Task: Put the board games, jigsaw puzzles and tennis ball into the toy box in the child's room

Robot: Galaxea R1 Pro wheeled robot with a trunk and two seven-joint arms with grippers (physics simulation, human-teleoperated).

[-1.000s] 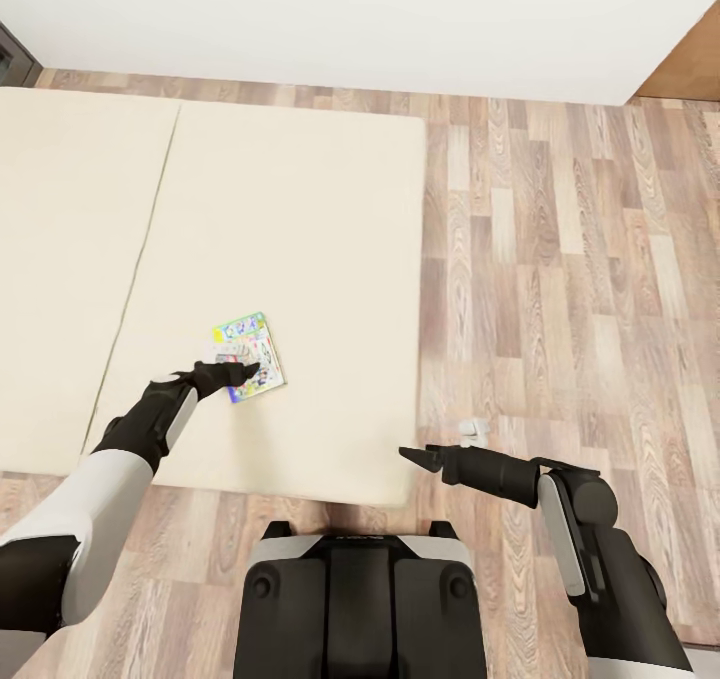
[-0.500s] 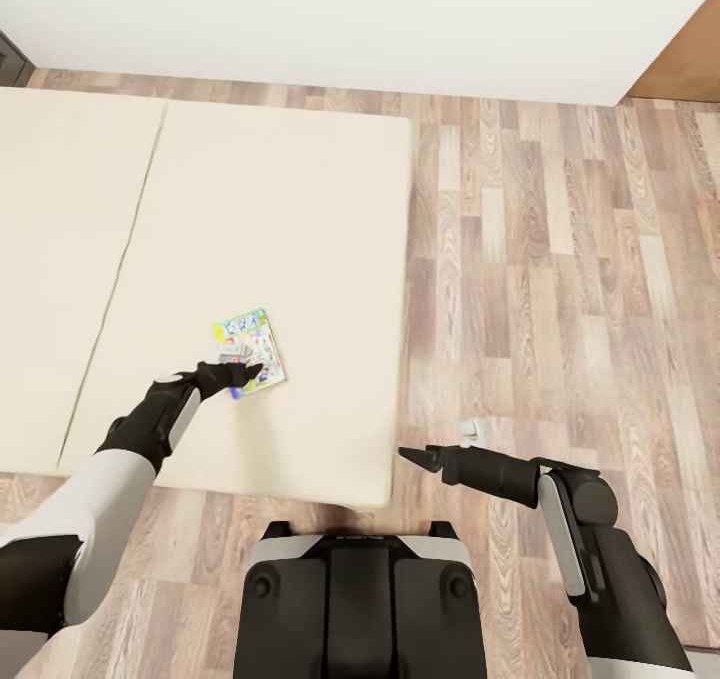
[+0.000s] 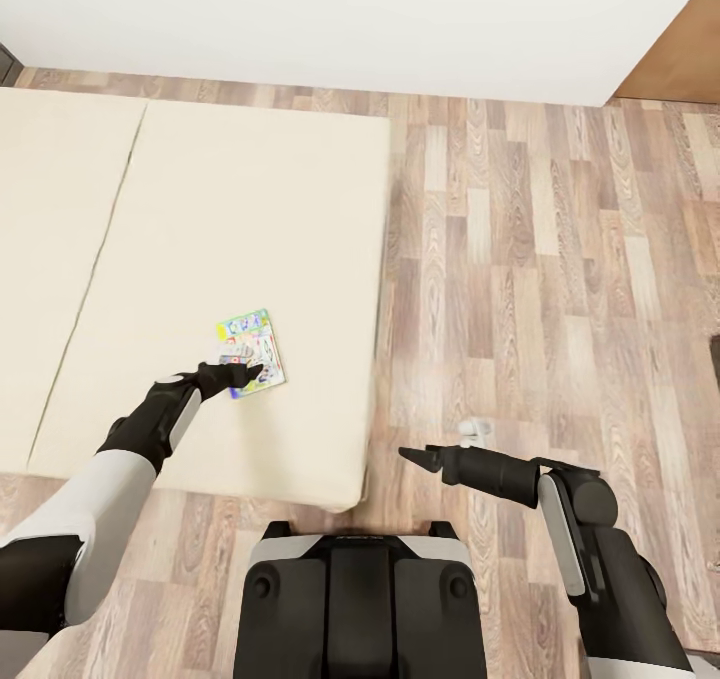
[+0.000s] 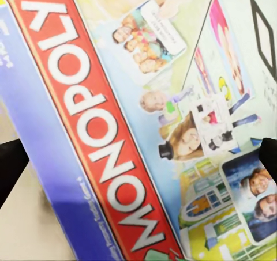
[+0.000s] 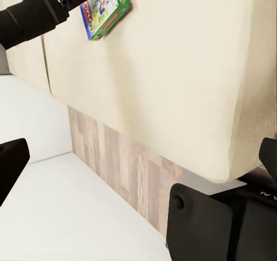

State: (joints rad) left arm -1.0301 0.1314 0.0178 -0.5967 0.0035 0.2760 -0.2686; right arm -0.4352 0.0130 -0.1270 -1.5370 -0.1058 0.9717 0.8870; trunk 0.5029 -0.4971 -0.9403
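The Monopoly box (image 3: 250, 353) is held by the left gripper above the beige mattress (image 3: 250, 209) of the bed, at about 10 o'clock from the robot base. The left gripper (image 3: 252, 371) is just over it, jaws spread wide around the box lid. The right gripper (image 3: 408, 455) hangs over the wood floor (image 3: 550, 259) at 1 o'clock, jaws also spread.

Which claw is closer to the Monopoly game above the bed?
Left. The left claw is right at the Monopoly game, overlapping its near edge. The right claw hangs off past the bed, over the floor.
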